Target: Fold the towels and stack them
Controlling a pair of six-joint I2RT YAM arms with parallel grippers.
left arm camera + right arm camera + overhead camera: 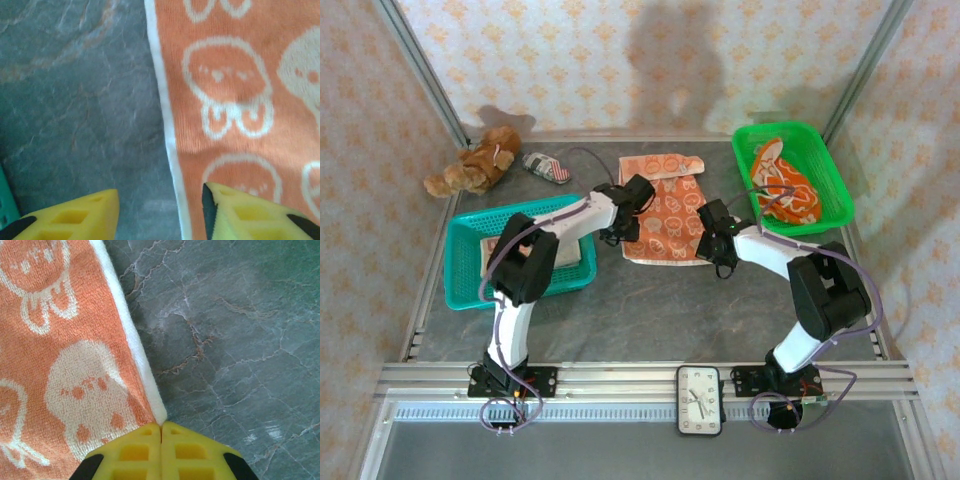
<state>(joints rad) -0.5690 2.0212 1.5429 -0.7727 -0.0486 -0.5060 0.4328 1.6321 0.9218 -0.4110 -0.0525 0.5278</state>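
Observation:
An orange towel (670, 215) with white bunny prints lies flat in the middle of the table, a paler strip showing at its far end. My left gripper (623, 232) (160, 212) stands open over its left white hem (165, 115). One yellow finger is over the cloth (240, 210) and the other is over bare table. My right gripper (718, 260) (161, 432) is shut, with the near right corner (157, 412) of this towel meeting the seam between its fingertips. More orange and cream towels (785, 185) lie crumpled in the green basket (842, 195).
A teal basket (470, 290) at the left holds a pale cloth (570, 255), partly hidden by the left arm. A brown teddy bear (470, 168) and a small striped shoe (548, 167) lie at the back left. A clock (700, 400) sits on the front rail.

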